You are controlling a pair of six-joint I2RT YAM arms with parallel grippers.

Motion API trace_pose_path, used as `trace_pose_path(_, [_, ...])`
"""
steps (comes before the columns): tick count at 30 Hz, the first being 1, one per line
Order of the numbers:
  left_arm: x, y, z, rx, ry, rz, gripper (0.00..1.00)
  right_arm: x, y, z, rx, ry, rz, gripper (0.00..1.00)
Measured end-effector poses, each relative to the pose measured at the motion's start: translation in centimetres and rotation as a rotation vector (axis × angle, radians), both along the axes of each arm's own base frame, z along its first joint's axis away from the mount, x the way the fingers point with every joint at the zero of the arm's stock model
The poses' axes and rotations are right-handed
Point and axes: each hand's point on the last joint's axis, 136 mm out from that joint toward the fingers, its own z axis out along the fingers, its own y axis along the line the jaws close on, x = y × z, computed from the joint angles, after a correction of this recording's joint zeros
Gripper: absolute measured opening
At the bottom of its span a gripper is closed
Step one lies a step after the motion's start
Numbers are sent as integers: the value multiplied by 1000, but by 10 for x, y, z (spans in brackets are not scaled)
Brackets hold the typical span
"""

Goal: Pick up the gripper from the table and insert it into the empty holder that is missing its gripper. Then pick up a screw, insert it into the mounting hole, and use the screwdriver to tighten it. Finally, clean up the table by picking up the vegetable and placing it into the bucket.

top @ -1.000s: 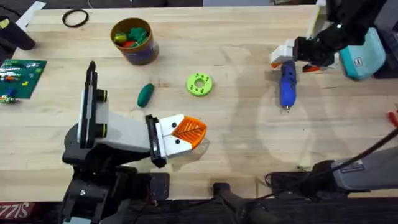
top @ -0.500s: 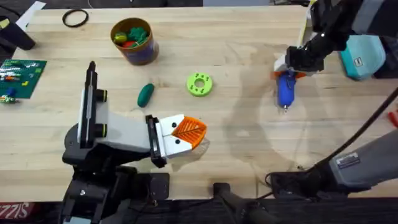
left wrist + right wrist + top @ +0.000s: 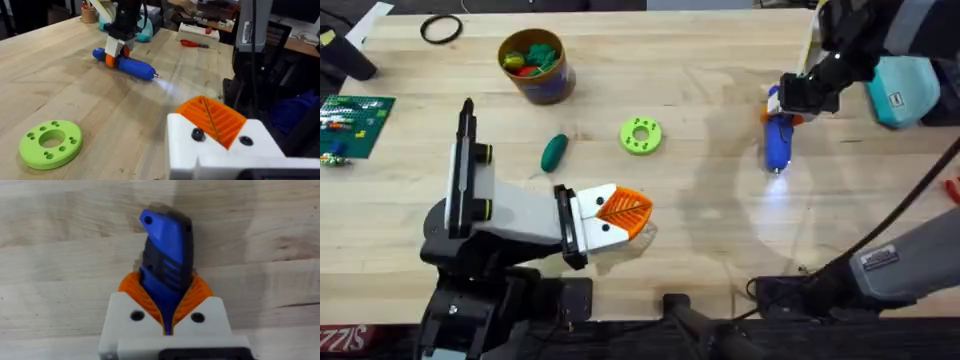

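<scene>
Right claw clamped on the screwdriver near its cap end, tool lying at the counter's far right. Left claw shut and empty. Gripper seated at the holder. Advised: lift level, keep bit clear of wood, confirm firm grip before swinging toward the mounting hole.

Blue screwdriver, lime-green ring, dark green vegetable, seemingly purple-banded bucket.
</scene>
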Motion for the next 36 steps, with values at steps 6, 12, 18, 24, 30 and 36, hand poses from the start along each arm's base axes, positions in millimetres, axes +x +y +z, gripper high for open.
trace_pose_path(6, [0, 0, 0, 0, 0, 0, 9, -6, 0, 14, -1, -6, 0, 28])
trace_pose_path(12, [0, 0, 0, 0, 0, 0, 9, -16, 2, 74, 1, -134, 2, 28])
trace_pose_path(18, [0, 0, 0, 0, 0, 0, 9, -47, 21, 135, 22, -252, 47, 28])
trace_pose_path(24, [0, 0, 0, 0, 0, 0, 9, -73, 59, 179, 74, -373, 115, 28])
trace_pose_path(30, [0, 0, 0, 0, 0, 0, 9, -102, 104, 196, 142, -470, 191, 28])
trace_pose_path(36, [0, 0, 0, 0, 0, 0, 9, -114, 148, 192, 236, -568, 276, 28])
